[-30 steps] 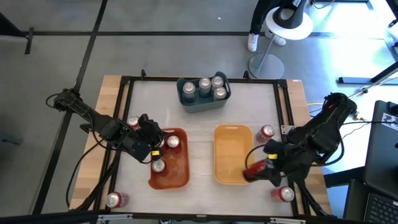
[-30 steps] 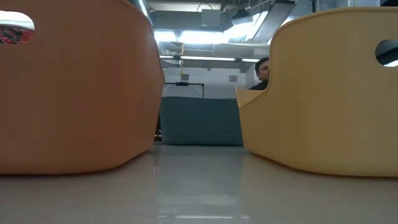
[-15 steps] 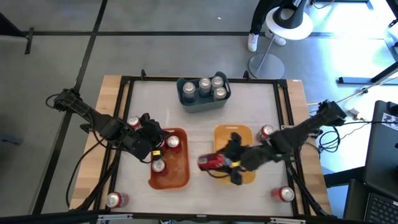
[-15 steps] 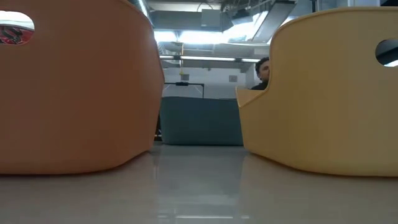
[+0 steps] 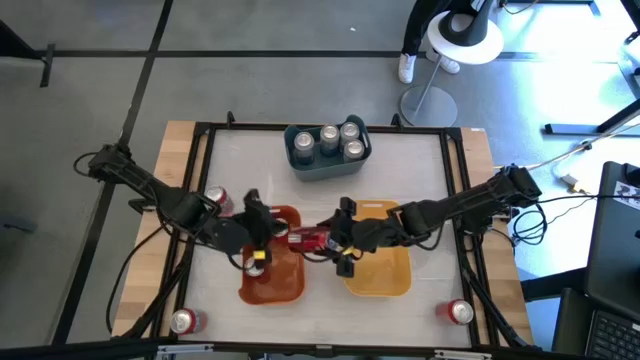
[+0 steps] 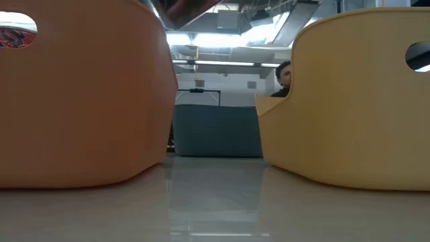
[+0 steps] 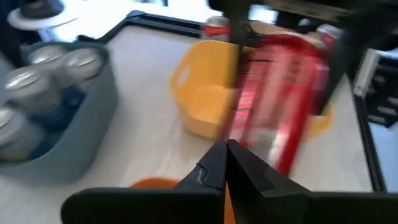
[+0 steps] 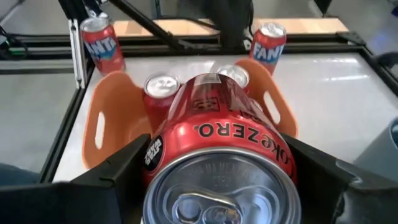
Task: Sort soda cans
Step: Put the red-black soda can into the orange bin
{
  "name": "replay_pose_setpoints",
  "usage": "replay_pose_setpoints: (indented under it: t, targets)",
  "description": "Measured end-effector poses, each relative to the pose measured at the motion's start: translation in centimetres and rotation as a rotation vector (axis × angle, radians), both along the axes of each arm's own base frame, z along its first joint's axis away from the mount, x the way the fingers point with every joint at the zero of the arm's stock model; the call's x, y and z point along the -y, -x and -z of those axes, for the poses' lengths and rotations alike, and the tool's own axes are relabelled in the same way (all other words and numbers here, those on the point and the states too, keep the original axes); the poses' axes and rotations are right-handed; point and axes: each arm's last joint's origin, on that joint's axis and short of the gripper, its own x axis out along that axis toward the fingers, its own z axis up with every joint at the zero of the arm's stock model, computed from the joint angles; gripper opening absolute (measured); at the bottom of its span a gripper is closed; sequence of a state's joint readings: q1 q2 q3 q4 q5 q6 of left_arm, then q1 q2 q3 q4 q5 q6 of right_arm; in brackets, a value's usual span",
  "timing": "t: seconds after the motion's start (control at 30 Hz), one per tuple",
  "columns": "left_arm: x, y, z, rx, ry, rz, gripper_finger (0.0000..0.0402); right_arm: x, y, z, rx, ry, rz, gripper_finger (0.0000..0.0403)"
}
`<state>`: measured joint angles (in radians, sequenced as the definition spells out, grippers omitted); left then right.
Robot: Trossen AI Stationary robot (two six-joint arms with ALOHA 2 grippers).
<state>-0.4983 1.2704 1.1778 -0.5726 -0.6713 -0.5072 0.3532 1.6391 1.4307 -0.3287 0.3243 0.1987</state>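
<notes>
Red can (image 8: 221,134) printed "ZERO", lying on its side between the right gripper's (image 5: 335,243) fingers (image 8: 112,180), which clamp its body, at the orange bin's (image 5: 290,285) 3 o'clock rim. Two "Fanta" cans (image 8: 102,45) stand on the desk (image 5: 400,165) beyond that bin. Left gripper (image 5: 252,222), fingers (image 7: 205,174) pressed together and empty, hovers over the bin. Grey bin (image 5: 325,162) holds silver cans (image 5: 328,140) at 12 o'clock.

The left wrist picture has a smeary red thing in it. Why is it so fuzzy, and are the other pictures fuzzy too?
In the left wrist view the red can is smeared, likely because it or the camera is moving. In the right wrist view the same can, held by the right gripper, looks sharp. In the high view all looks crisp, with bright light on the floor at top right. In the low view the tabletop shines with glare.
</notes>
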Motion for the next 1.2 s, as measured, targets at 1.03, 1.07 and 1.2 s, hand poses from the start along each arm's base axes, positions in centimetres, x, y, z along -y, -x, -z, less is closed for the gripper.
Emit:
replay_pose_setpoints:
  t: [1.03,1.07,1.2]
  targets:
    - [1.8,-1.5,3.7,-0.183,-0.017,0.035,0.0001,0.2,-3.6,1.0,0.190,0.001,-0.043,0.0285]
    - [1.8,-1.3,3.7,-0.188,-0.015,0.033,0.0001,0.2,-3.6,1.0,0.189,-0.001,-0.043,0.0285]
    - [1.5,0.7,2.7,-0.198,0.013,-0.003,0.0001,0.2,-3.8,0.8,0.224,-0.033,-0.041,0.0285]
